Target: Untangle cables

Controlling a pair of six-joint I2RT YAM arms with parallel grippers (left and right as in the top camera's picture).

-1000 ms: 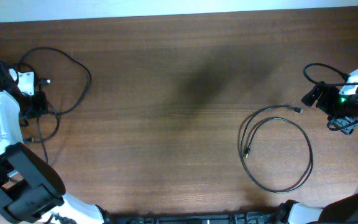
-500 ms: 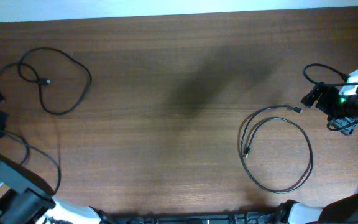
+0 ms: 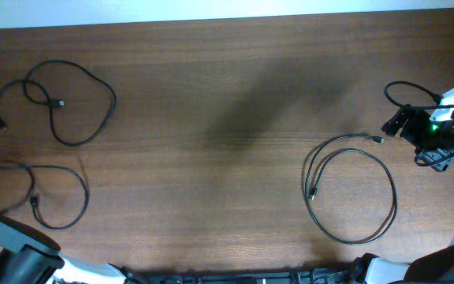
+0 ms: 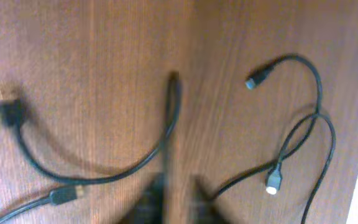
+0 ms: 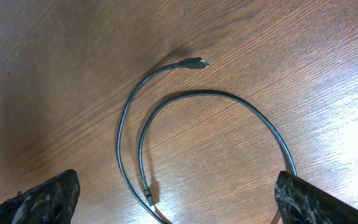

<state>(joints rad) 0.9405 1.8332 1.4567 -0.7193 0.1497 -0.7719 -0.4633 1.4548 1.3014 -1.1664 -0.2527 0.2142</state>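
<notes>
Separation looks finished from overhead: since a second ago the left arm has pulled back past the left edge of the worktop (image 3: 227, 118), leaving a second cable (image 3: 60, 197) looped by the near left corner, apart from the first cable (image 3: 73, 102) at the far left corner; the third cable (image 3: 351, 189) lies near the right edge. Left wrist: blur hides whether the left gripper (image 4: 178, 202) is parted. Right wrist: the right gripper (image 5: 176, 180) stands wide apart, empty, above the third cable.

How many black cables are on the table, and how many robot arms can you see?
Black cables: 3 (upper left, lower left, right)
Robot arms: 2 (left, right)
Total: 5
</notes>
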